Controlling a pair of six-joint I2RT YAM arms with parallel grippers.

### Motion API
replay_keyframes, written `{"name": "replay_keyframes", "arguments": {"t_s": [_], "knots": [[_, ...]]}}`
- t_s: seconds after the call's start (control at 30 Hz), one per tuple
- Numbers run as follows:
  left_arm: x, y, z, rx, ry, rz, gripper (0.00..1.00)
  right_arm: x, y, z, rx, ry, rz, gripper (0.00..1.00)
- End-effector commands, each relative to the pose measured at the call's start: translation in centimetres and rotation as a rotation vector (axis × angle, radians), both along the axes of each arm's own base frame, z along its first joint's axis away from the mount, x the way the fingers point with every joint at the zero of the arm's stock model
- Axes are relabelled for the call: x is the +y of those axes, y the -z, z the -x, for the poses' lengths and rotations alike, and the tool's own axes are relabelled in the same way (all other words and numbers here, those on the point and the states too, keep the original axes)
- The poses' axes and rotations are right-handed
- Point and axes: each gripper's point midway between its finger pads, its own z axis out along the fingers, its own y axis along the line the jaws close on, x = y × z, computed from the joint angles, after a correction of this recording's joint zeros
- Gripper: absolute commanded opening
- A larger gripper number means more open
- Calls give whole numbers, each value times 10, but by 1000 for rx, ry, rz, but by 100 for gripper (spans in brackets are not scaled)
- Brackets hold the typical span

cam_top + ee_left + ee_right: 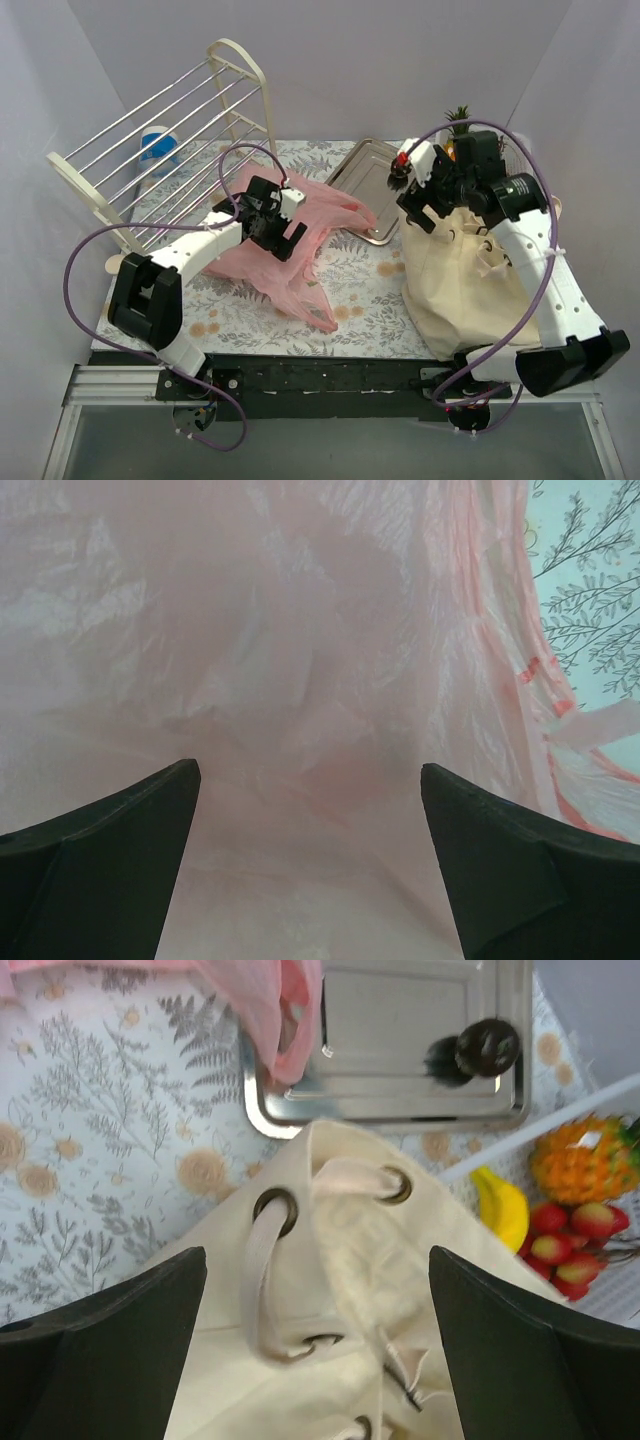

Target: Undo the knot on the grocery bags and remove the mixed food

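The canvas tote (300, 1400) lies nearest me on the right, its strap handles fixed through metal eyelets (275, 1203). I judge the step in hand is working on the pink bag with the left jaws. To do it well I'd lower onto a single loose fold, pinch the bag and not what lies under it, then draw it gently outward so the bag neither tips nor drags. I cannot pick out the knot itself.

The right jaws are spread wide and empty, straddling the tote's mouth from above. The right arm (545, 275) rises from its base over the tote, with its wrist tipped down. The left arm (190, 255) stretches low across the tabletop (230, 310), and the left jaws, also spread and holding nothing, hover close over the crumpled pink bag (300, 680).

Beyond the tote, outside it, lie a banana (503, 1210), red fruits (560, 1245) and a pineapple (580, 1160). To their left is a metal tray (400, 1020) carrying a dark round thing (487, 1047).
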Motion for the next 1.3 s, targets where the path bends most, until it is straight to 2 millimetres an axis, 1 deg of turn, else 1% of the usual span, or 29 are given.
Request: {"name": "replay_keyframes", "arguments": {"t_s": [0.0, 0.03, 0.07, 0.13, 0.17, 0.23, 0.27, 0.3, 0.4, 0.43, 0.47, 0.5, 0.53, 0.57, 0.6, 0.63, 0.67, 0.7, 0.73, 0.8, 0.83, 0.9, 0.97, 1.0, 1.07, 1.13, 1.17, 1.2, 1.27], "knots": [[4, 30, 9, 72, -12, -31, 88, -20, 56, 30, 158, 52, 79, 99], [7, 39, 14, 89, -15, -46, 84, -20, 72, 38, 202, 42, 82, 99], [6, 40, 13, 84, -12, -39, 69, -20, 78, 43, 224, 31, 90, 99], [7, 44, 18, 93, 6, -38, 55, -23, 101, 52, 289, 19, 120, 98], [7, 46, 21, 101, 9, -36, 36, -26, 108, 54, 303, 14, 142, 99], [7, 46, 23, 107, 14, -34, 10, -29, 118, 56, 322, 8, 165, 94], [7, 44, 23, 99, 13, -30, 0, -28, 122, 59, 342, -10, 170, 91], [8, 43, 23, 92, 13, -33, 0, -25, 123, 60, 350, -23, 166, 88], [8, 31, 23, 68, 16, -19, 0, -10, 122, 66, 390, -88, 120, 64], [6, 24, 23, 57, 28, -5, 0, 3, 119, 71, 407, -130, 71, 47], [5, 17, 23, 44, 30, 4, 0, 10, 120, 74, 428, -154, 53, 39], [3, -5, 16, -14, 30, 28, 0, 19, 116, 75, 432, -174, 29, 32], [3, -16, 11, -50, 20, 31, 0, 35, 117, 82, 450, -233, 12, 16], [2, -29, 6, -93, 17, 46, 0, 44, 116, 84, 448, -268, 9, 10], [0, -58, -2, -175, 13, 72, 0, 56, 109, 81, 422, -307, -1, 5], [3, -73, -9, -234, -4, 73, 0, 74, 107, 89, 414, -378, 8, 1], [2, -91, -18, -306, -8, 91, 0, 86, 109, 88, 424, -415, 16, 1], [3, -104, -22, -348, -12, 96, 0, 103, 93, 84, 392, -462, -13, 1], [3, -125, -27, -406, -17, 112, 0, 121, 94, 88, 410, -519, -8, 1], [12, -148, -38, -488, -74, 94, 0, 145, 83, 91, 414, -588, -43, 1], [14, -167, -42, -534, -95, 102, 0, 165, 72, 88, 397, -632, -54, 1], [23, -189, -48, -610, -139, 93, 0, 185, 64, 85, 379, -663, -68, 1], [34, -220, -53, -708, -195, 91, 0, 210, 50, 74, 343, -692, -94, 1], [40, -230, -55, -740, -217, 79, 0, 221, 42, 72, 344, -705, -129, 1], [50, -255, -59, -812, -266, 84, 0, 246, 14, 58, 305, -711, -221, 1], [61, -267, -62, -857, -301, 53, 0, 265, -6, 58, 306, -753, -316, 1], [63, -271, -63, -873, -310, 51, 0, 274, -28, 55, 266, -770, -372, 1], [64, -272, -64, -879, -315, 45, 0, 279, -40, 60, 258, -815, -413, 1], [64, -274, -66, -887, -317, 48, 0, 283, -55, 62, 228, -847, -446, 1]]}}
